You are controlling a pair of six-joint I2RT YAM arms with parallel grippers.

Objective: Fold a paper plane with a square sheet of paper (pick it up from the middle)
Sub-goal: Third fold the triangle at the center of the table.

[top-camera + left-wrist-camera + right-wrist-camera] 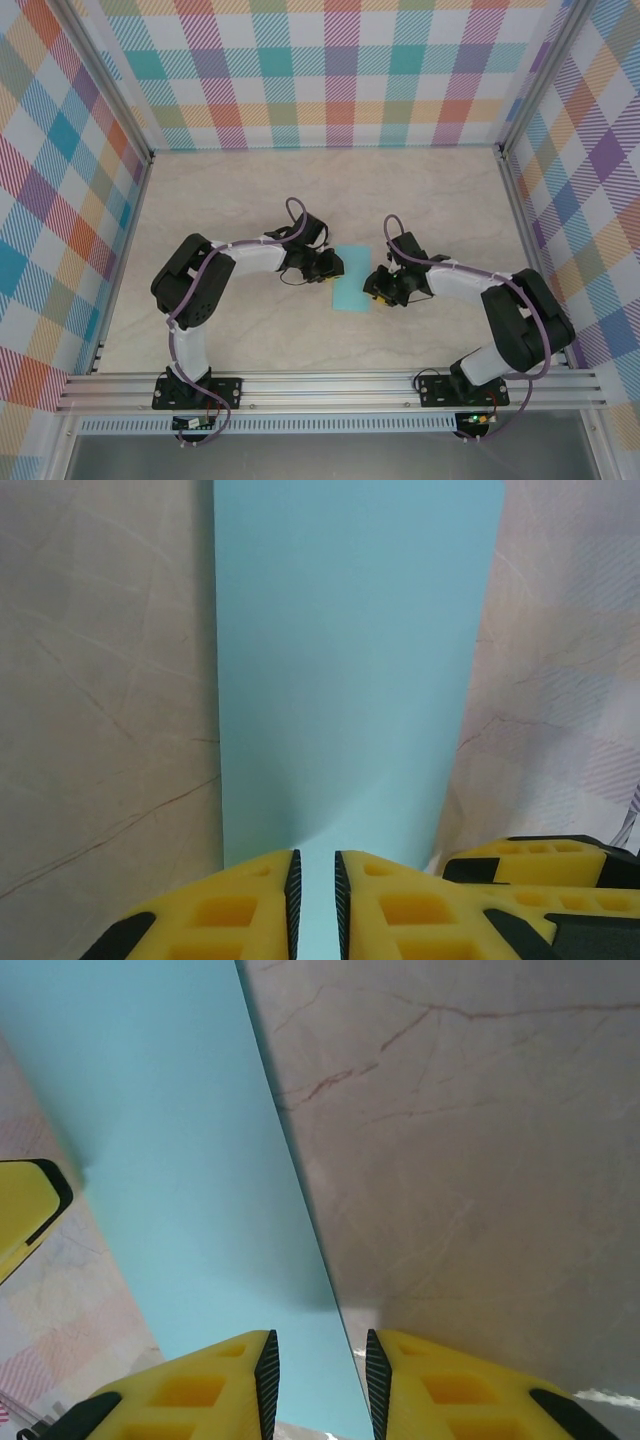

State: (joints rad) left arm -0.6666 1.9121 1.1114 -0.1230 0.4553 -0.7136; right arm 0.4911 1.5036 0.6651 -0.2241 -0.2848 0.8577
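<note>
Both hands, left hand (315, 900) and right hand (320, 1380), are at opposite edges of the turquoise paper (350, 277)

Turquoise paper (351, 277), yellow fingers (250, 910), marbled beige table (250, 190).

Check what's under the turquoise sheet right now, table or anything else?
The turquoise sheet is flanked at opposite edges by the left pincer and right pincer. Marbled table shows around it; whatever lies directly beneath is covered by the paper.
</note>
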